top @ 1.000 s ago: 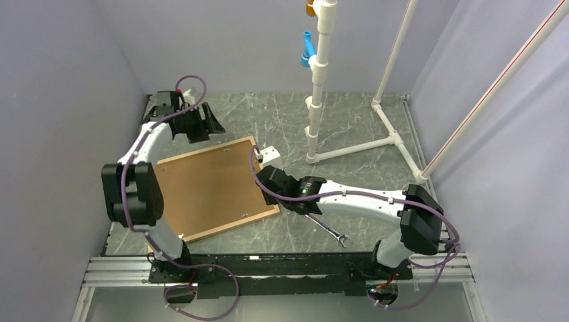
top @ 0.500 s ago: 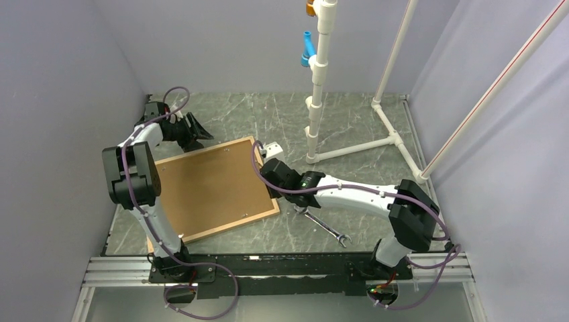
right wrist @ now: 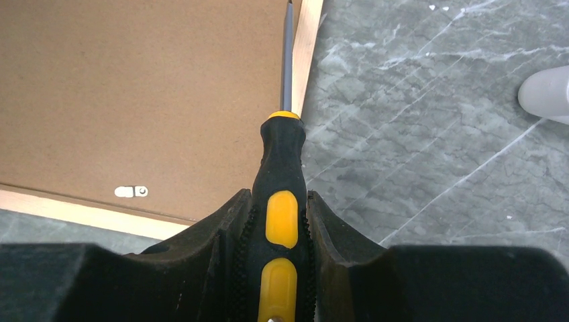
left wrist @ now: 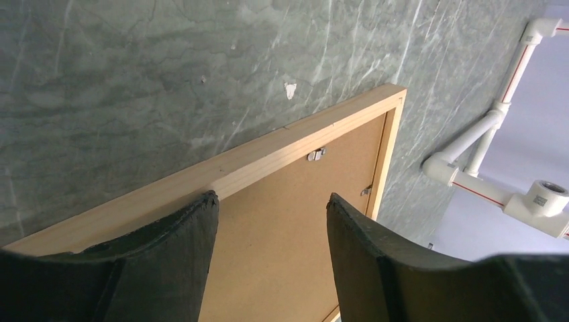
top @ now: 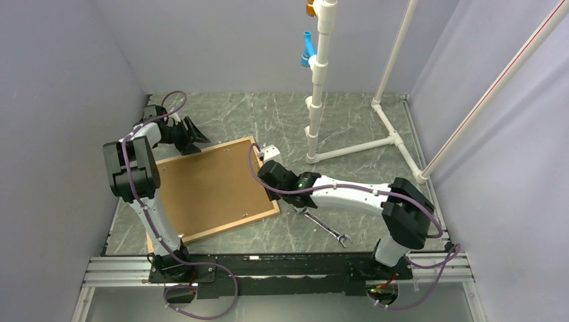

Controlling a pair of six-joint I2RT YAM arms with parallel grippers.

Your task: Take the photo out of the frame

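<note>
The frame (top: 231,224) lies face down on the table, its thin light wood rim around a plain brown backing board (top: 208,188). The photo is hidden under the board. My left gripper (top: 193,131) is open and empty at the frame's far left edge. In the left wrist view its fingers (left wrist: 171,258) straddle the wood strip (left wrist: 268,157) and the board (left wrist: 335,161). My right gripper (top: 272,176) is shut on a black-and-yellow screwdriver (right wrist: 282,208). The screwdriver's shaft reaches along the inside of the frame's right strip (right wrist: 308,47).
Small metal clips (left wrist: 316,154) (right wrist: 131,192) hold the board in the frame. A wrench (top: 325,228) lies on the table beside the right arm. A white pipe stand (top: 315,100) with a blue fitting (top: 308,50) stands at the back right. Walls close in on both sides.
My left gripper has swung down and nearer onto the frame's far left edge. My right gripper has shifted slightly left with the screwdriver, towards the frame's right edge.
</note>
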